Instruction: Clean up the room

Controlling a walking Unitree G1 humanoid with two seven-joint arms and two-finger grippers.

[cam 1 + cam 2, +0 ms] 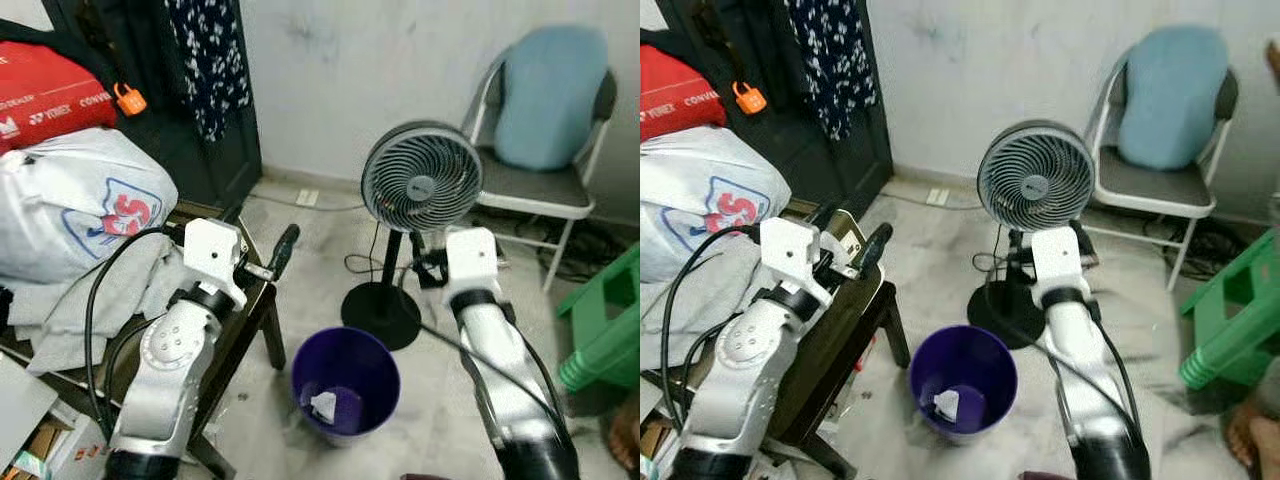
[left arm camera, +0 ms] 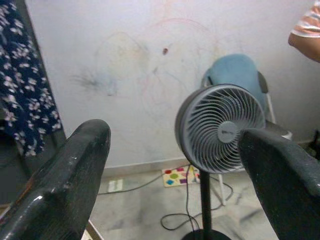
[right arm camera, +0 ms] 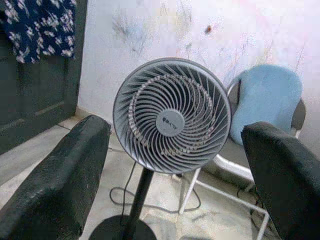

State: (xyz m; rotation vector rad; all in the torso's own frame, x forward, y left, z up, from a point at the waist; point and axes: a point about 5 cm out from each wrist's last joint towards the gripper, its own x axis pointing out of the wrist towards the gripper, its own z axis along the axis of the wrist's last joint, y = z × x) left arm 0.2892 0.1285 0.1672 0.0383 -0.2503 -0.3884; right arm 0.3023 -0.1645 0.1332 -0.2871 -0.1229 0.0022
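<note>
The round purple plastic waste bin (image 1: 346,381) stands on the pale floor and serves as the landmark here. Inside it, on the bottom, lies a small crumpled scrap of white paper (image 1: 324,405), so at least one piece of rubbish is already where it belongs. Just behind the bin stands a grey pedestal fan (image 1: 421,178) on a black round base, and farther behind that a white-framed chair with a blue cushion (image 1: 549,95).

The left gripper (image 2: 175,165) is raised to the left of the bin, above a dark low table (image 1: 243,318) heaped with a grey cloth (image 1: 120,290) and a white plastic bag (image 1: 80,205); its jaws stand wide apart and hold nothing. The right gripper (image 3: 175,170) is raised behind the bin, facing the fan, jaws likewise wide and empty.

With both grippers empty, the step in hand appears to be finding the next item. Done well, that probably means turning toward the cluttered table side and keeping both arms clear of the fan and its trailing cord.
</note>
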